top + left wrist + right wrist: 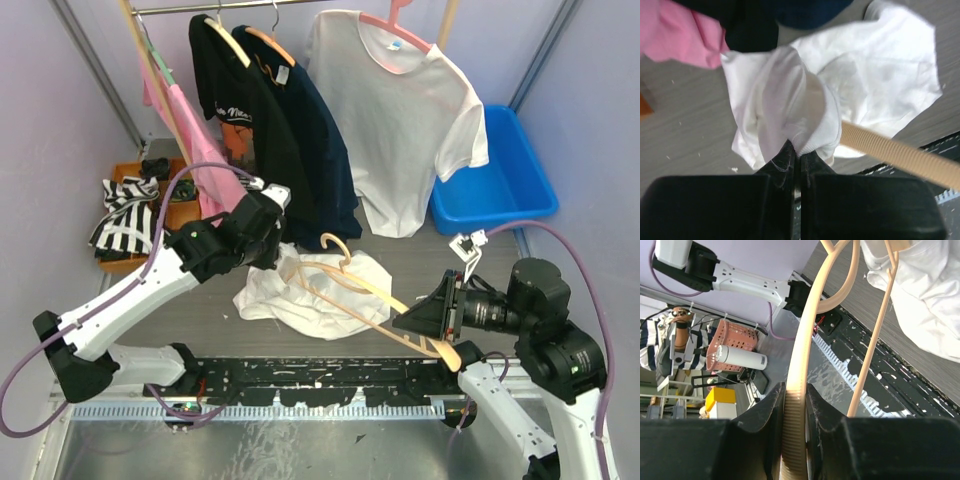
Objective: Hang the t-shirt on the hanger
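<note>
The white t-shirt (320, 295) lies crumpled on the grey table in front of the arms. My left gripper (268, 252) is shut on a fold of its ribbed hem, and the left wrist view shows the cloth (805, 100) bunched between the closed fingers. The light wooden hanger (375, 292) lies slanted across the shirt, its hook up near the middle. My right gripper (415, 320) is shut on the hanger's near arm end, and the right wrist view shows the ribbed wood (797, 405) clamped between the fingers. The hanger's far arm is partly under the cloth.
A rail at the back holds a pink garment (195, 140), two dark t-shirts (285, 130) and a white t-shirt on a pink hanger (400, 120). A blue bin (500, 170) sits at the right. An orange box with striped cloth (130, 210) sits at the left.
</note>
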Available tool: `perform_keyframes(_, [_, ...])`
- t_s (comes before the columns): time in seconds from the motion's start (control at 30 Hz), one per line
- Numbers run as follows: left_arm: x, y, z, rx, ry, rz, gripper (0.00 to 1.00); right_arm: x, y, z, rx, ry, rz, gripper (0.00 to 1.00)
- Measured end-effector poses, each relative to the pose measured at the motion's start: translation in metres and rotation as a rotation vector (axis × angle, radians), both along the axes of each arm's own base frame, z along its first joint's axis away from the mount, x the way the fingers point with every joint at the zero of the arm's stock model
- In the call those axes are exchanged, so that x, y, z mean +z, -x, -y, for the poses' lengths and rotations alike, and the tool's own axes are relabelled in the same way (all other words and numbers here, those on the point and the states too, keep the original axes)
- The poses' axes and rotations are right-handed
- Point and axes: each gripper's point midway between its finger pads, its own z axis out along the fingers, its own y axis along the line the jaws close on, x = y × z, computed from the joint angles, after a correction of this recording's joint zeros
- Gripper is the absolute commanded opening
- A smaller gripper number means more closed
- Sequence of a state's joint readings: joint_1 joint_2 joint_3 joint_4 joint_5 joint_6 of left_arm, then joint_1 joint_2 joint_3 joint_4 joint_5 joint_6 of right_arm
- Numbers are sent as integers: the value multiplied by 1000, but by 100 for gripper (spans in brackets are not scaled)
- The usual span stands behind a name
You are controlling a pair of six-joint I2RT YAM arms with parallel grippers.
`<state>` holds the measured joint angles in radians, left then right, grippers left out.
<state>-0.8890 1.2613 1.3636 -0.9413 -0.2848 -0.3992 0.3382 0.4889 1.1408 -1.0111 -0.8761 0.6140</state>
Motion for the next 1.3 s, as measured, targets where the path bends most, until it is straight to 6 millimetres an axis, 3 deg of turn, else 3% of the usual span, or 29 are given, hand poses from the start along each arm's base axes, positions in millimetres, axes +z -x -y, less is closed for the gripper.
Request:
perform_keyframes(0.1, [-29,15,-12,10,-16,-58,0,-7,-6,-1,-5,15,-8,1])
perform_keyframes(0.23, [-41,25,-19,25,-4,-81,0,-14,-16,-5,2,23,-34,1])
perform_keyframes(0.5, [-38,26,-19,38,32,-71,0,-30,-35,-15,26,22,-72,1])
perform_keyframes(1.0, [-53,30,-21,40,16,-98,0,-7,-48,-22,17,-58,-23,1])
perform_keyframes(1.3, [-51,30,-22,43,19,-91,0,-11,-50,-25,21,-85,-43,1])
